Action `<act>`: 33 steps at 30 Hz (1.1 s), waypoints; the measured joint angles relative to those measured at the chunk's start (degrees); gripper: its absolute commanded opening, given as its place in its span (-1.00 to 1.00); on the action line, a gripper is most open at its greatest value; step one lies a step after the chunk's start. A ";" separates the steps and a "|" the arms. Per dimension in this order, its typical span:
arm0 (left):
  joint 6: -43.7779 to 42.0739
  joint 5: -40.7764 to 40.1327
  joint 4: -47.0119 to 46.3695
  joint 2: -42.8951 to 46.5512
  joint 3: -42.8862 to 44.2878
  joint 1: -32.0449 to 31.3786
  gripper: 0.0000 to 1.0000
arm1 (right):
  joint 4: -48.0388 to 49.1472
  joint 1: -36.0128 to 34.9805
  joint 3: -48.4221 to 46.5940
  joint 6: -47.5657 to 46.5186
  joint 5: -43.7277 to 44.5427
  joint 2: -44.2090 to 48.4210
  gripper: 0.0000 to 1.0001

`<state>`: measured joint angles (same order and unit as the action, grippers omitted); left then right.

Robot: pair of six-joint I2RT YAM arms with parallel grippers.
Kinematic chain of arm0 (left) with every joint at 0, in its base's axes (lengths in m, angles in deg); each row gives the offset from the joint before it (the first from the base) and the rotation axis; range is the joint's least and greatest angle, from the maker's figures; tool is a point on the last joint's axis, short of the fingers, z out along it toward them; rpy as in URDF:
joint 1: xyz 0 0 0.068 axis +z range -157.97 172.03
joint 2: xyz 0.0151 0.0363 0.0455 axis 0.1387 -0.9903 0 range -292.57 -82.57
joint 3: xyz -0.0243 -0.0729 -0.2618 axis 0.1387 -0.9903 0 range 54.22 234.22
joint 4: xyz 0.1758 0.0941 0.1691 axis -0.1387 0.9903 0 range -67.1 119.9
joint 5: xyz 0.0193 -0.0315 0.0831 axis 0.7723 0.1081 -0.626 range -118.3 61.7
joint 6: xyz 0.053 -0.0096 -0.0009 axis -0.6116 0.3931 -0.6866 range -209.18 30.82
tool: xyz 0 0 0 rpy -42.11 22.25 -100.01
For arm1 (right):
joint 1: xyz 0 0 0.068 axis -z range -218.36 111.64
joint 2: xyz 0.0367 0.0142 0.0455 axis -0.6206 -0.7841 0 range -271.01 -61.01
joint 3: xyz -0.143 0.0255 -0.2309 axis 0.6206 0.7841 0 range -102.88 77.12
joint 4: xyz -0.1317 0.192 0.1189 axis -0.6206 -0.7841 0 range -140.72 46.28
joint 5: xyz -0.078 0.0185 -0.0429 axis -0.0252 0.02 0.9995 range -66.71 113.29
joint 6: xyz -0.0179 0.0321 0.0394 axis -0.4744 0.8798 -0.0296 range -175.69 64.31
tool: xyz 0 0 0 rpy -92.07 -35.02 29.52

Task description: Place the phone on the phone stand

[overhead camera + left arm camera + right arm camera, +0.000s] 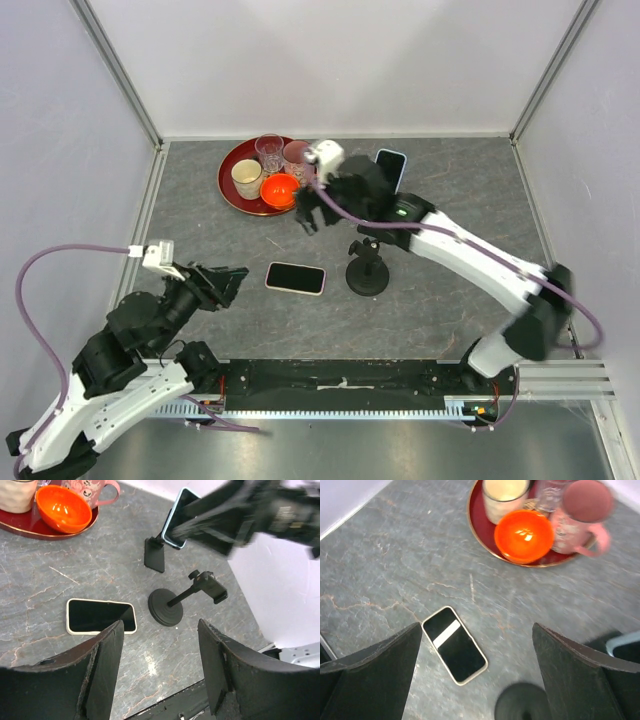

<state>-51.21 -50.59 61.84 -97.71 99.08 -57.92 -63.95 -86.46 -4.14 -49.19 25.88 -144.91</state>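
Note:
A phone (295,278) in a cream case lies flat, screen up, on the grey table; it also shows in the left wrist view (101,616) and the right wrist view (454,645). A black phone stand (367,272) with a round base and a clamp head (212,586) stands just right of it, empty. My left gripper (225,283) is open and empty, left of the phone (160,627). My right gripper (312,212) is open and empty, hovering above and behind the phone (476,630).
A red tray (232,185) at the back holds a cream cup (246,177), a glass (268,151), a pink mug (296,156) and an orange bowl (281,189). A second phone in a blue case (391,166) leans on another stand (155,555) behind my right arm.

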 measured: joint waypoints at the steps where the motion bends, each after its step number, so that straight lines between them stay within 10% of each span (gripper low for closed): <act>1: 0.02 -0.13 0.15 1.33 0.07 0.00 0.34 | -0.39 -0.48 -3.50 -0.61 -1.44 -4.81 0.96; 13: 1.64 -2.32 7.08 8.17 1.81 0.00 0.34 | -11.04 -8.46 -12.74 -13.14 -5.33 -35.98 0.96; 33: 1.64 -2.34 7.19 4.90 1.77 0.00 0.34 | -13.20 -10.56 -12.76 -21.49 -3.48 -39.76 0.92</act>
<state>-49.57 -52.93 69.03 -92.81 100.86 -57.92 -77.15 -97.02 -16.90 -70.67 22.41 -184.66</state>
